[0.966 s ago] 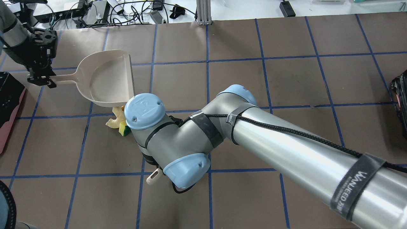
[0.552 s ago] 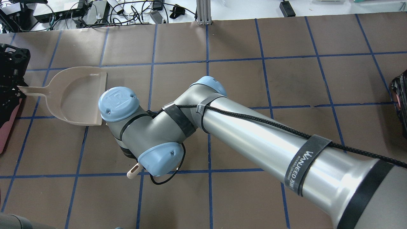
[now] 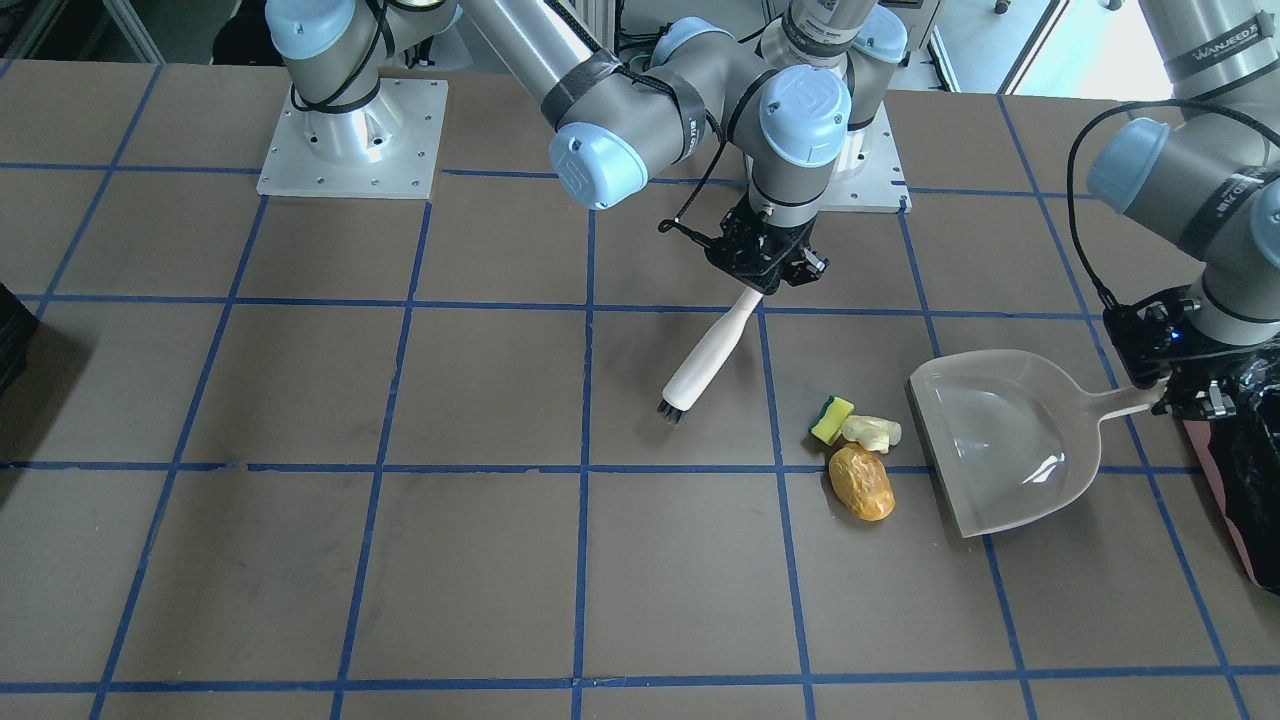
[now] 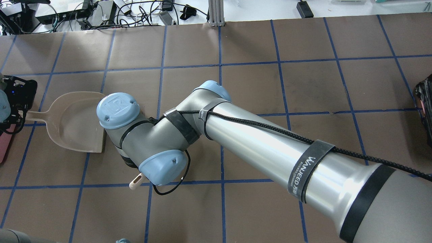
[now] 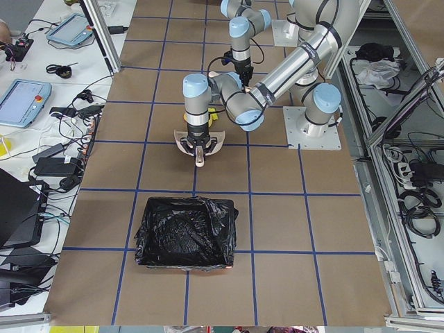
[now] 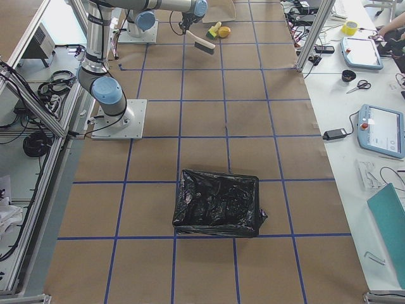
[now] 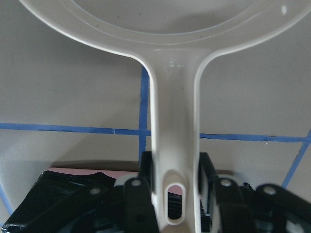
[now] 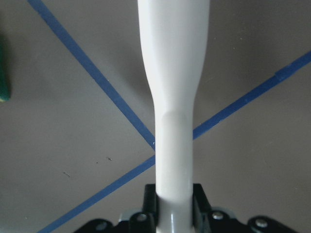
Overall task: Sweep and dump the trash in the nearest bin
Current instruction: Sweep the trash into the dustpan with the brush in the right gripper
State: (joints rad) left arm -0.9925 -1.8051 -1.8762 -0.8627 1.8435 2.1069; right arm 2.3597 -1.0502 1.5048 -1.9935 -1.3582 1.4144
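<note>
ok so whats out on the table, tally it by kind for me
trash pieces: 3 (sponge chunk, cream piece, golden-brown lump)
dustpan: 1
brush: 1
bins: 2 (pink bin, black bin)
total: 7

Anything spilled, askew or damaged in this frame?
Nothing stands out. The sponge chunk, cream piece and potato-like lump lie together on the table, unswept, beside the open edge of the empty dustpan. The right gripper holds the brush tilted; the left gripper holds the dustpan handle.
</note>
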